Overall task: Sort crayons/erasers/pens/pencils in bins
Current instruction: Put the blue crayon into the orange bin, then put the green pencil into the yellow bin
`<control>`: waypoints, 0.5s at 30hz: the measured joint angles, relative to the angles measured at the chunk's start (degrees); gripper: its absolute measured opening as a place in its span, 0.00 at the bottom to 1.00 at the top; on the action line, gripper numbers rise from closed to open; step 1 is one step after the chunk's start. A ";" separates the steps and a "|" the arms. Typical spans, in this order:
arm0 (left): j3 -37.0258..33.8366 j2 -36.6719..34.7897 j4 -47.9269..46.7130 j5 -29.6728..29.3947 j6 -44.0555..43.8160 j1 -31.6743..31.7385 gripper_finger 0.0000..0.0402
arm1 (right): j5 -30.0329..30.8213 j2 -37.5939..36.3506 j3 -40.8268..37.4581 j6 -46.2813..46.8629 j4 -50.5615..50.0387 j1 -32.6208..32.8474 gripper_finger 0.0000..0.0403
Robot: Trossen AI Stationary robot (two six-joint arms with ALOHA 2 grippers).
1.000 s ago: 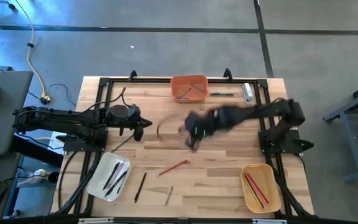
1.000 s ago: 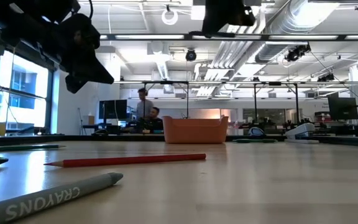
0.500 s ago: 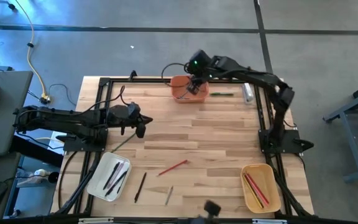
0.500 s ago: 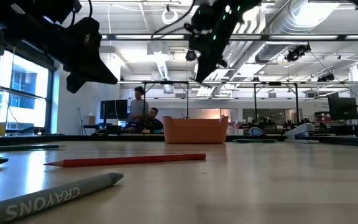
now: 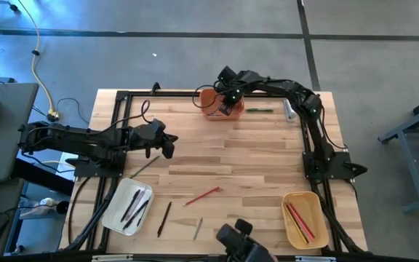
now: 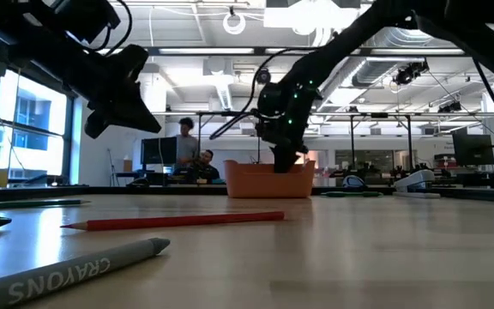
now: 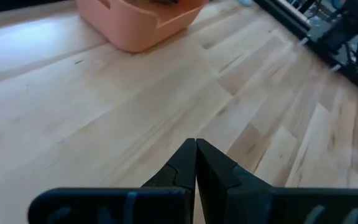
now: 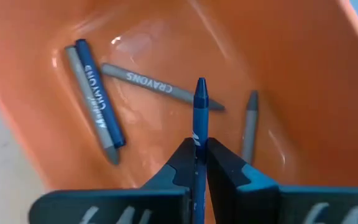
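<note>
My right pincer [image 8: 197,163] hangs over the orange bin [image 8: 303,81] at the bench's [image 5: 268,156] far edge, clenched on a blue crayon [image 8: 199,115]. Let go from too high, I judge the waxy round stick could bounce off the slick plastic or the grey crayons [image 8: 151,84] inside. My left pincer [image 7: 196,163] waits shut, mid-left.

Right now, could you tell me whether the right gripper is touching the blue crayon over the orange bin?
Touching. In the right wrist view the right gripper is shut on the blue crayon, which sticks out from between its fingers above the orange bin.
</note>
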 joint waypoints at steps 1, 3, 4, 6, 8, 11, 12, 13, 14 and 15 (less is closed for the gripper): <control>0.00 0.31 0.03 0.00 -0.28 0.00 0.00 | 0.03 0.41 0.00 0.00 0.24 -0.08 0.02; 0.00 0.97 0.32 0.00 -0.46 0.00 0.00 | 0.19 0.82 0.00 0.39 0.73 -0.24 0.02; 0.00 1.21 0.18 0.00 -0.40 0.00 0.00 | 0.30 0.93 0.00 0.44 0.84 -0.33 0.03; 0.00 1.70 0.24 0.02 0.27 0.00 0.00 | 0.30 0.96 0.00 0.42 1.11 -0.40 0.05; 0.00 2.23 0.18 0.18 0.74 0.03 0.00 | 0.30 0.96 0.00 0.42 1.57 -0.40 0.09; 0.00 2.85 0.23 1.17 0.76 0.09 0.00 | 0.30 0.96 0.00 0.57 1.45 -0.37 0.18; 0.00 3.08 0.17 1.43 0.47 0.09 0.00 | 0.30 0.96 0.00 0.97 1.32 -0.31 0.21; 0.00 3.25 0.17 1.62 0.18 0.09 0.00 | 0.30 0.96 0.00 1.59 1.26 -0.29 0.24; 0.00 3.44 0.25 1.73 -0.11 0.09 0.00 | 0.31 0.88 0.11 1.75 0.84 -0.29 0.26; 0.00 3.66 0.23 1.73 -0.27 0.09 0.00 | 0.45 0.87 0.56 1.91 -0.17 -0.27 0.29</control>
